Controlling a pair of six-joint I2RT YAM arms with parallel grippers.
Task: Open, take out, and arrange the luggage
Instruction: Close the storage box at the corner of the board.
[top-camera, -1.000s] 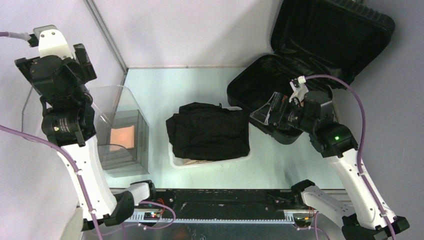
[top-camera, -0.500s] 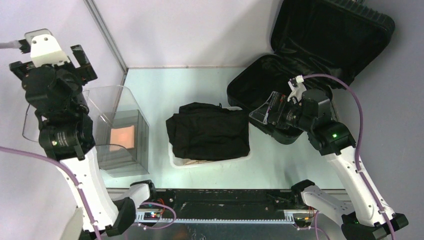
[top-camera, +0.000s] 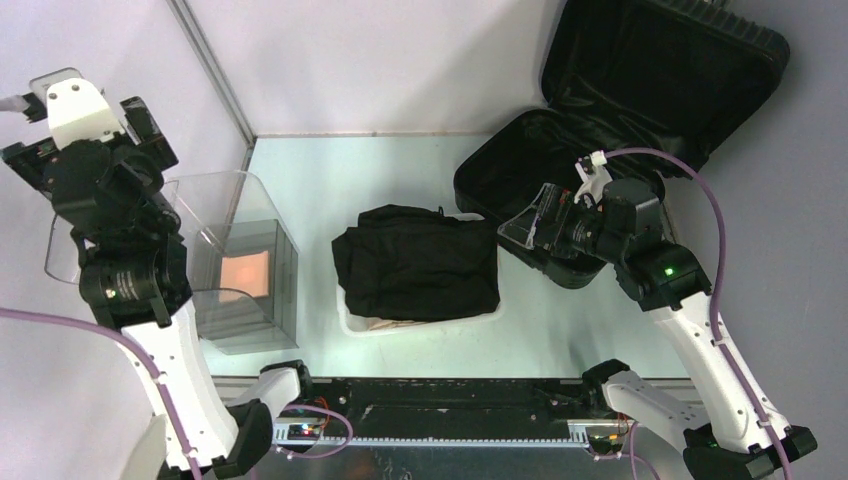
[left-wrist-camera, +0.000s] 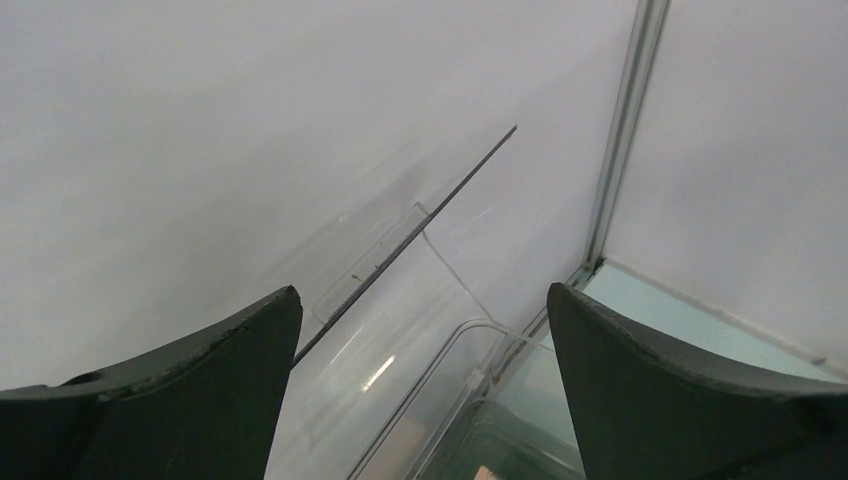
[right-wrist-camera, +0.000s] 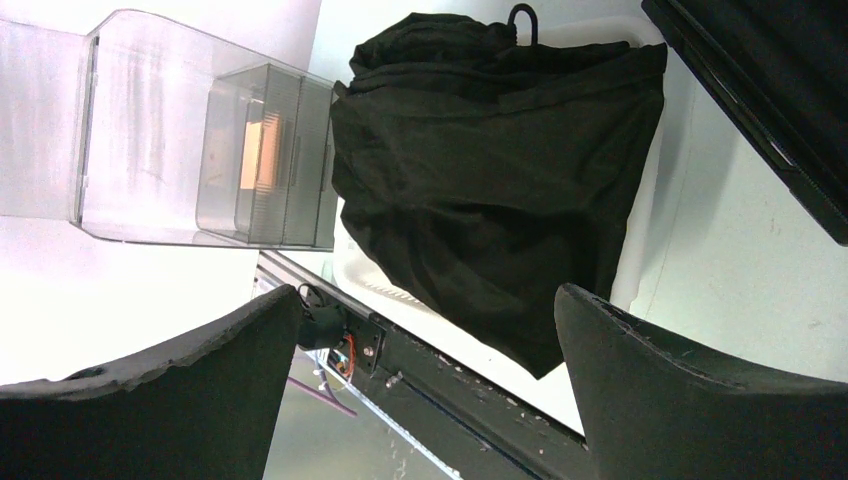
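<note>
Here the luggage (top-camera: 640, 90) lies open at the far right of the table (top-camera: 320, 180). Its base rests on the surface and its lid is tipped up toward the far right wall, with black lining showing in both halves. From above, the right gripper (right-wrist-camera: 425, 385) sits at the near left edge of the base; whether it touches the shell I cannot tell. Its fingers are spread wide with nothing between them, and its wrist view looks left toward a black folded garment (right-wrist-camera: 490, 170). That garment lies heaped on a white basket (top-camera: 345, 322) in the middle of the table, just left of the luggage and apart from it. Further left stands a clear plastic container (top-camera: 240, 265) with a pale orange patch inside. The left arm is raised at the far left beside the container. The left gripper (left-wrist-camera: 420, 390) is likewise spread and empty, facing the white wall and the container's clear upper edge.
</note>
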